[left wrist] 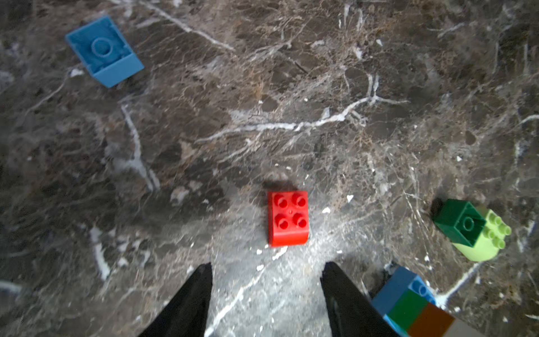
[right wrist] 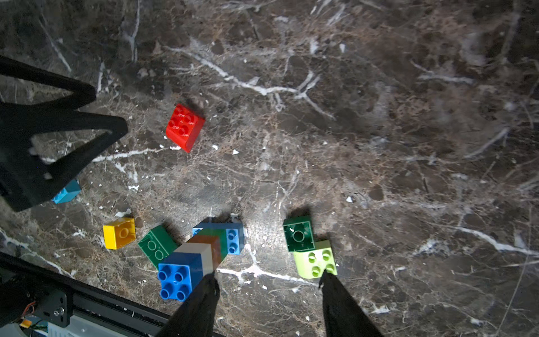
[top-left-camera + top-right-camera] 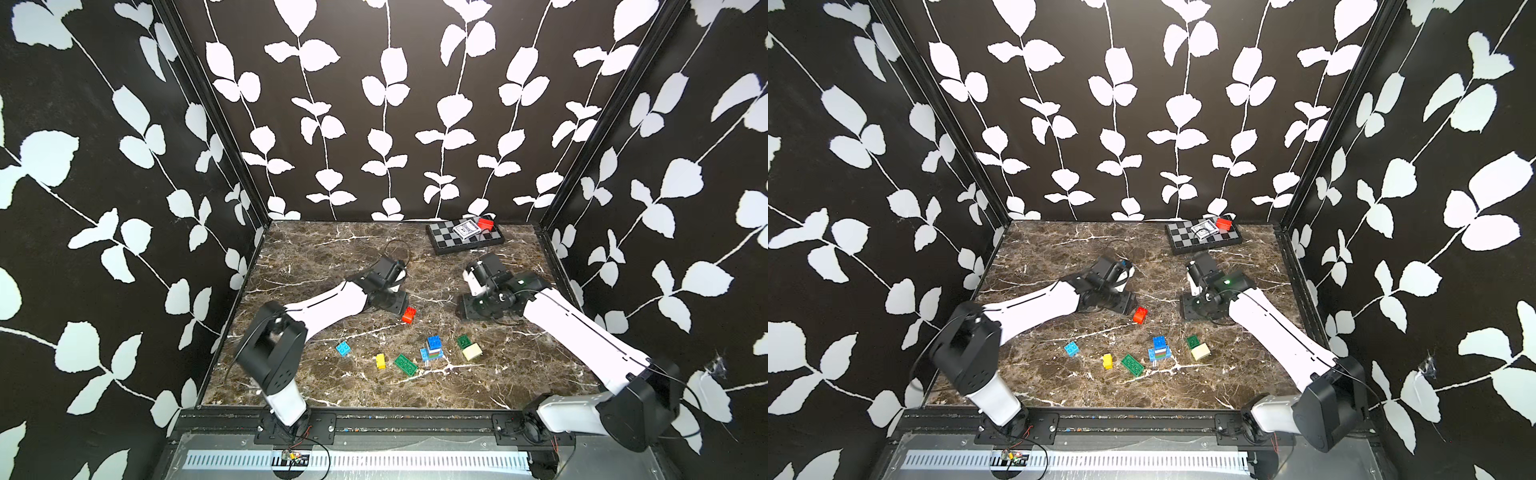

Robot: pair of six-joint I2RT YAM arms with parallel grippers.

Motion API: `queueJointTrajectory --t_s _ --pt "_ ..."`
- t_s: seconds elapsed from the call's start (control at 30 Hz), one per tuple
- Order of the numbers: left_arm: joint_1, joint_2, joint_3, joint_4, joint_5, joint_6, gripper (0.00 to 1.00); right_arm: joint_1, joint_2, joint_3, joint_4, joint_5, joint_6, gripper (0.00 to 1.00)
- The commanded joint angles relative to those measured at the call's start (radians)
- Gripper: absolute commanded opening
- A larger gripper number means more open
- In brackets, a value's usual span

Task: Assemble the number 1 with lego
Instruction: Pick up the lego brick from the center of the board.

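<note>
Left arm [image 3: 324, 301] reaching forward and inward, left claw [image 1: 267, 265] parted and empty, right arm [image 3: 582, 328] angled inward, right claw [image 2: 268, 277] parted, holding nothing

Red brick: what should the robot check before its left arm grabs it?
1. Left fingers open: ok.
2. Left fingers empty: ok.
3. Red brick lying alone, studs showing: ok.
4. Red brick between the left fingers: not ok, it lies beyond their tips.
5. Stack standing: ok.
6. Right fingers away from the red brick: ok.
</note>
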Motion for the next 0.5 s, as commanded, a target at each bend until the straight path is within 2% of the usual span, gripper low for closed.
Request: queueJointTrajectory --t_s 0.0,0.2,0.47 --pt "-0.029 0.08 0.105 -0.127 -0.034 0.138 0.63 -0.026 -0.033 -0.039 -0.024 0.013 -0.022 0.57" --pt "-0.063 0.236 0.285 -0.237 -0.044 0.223 0.64 -0.059 -0.055 -0.068 -0.025 0.01 -0.03 0.57" --pt "-0.07 0.305 0.348 -0.287 -0.125 0.174 0.61 -0.093 -0.064 -0.083 -0.026 -0.003 -0.042 0.57"
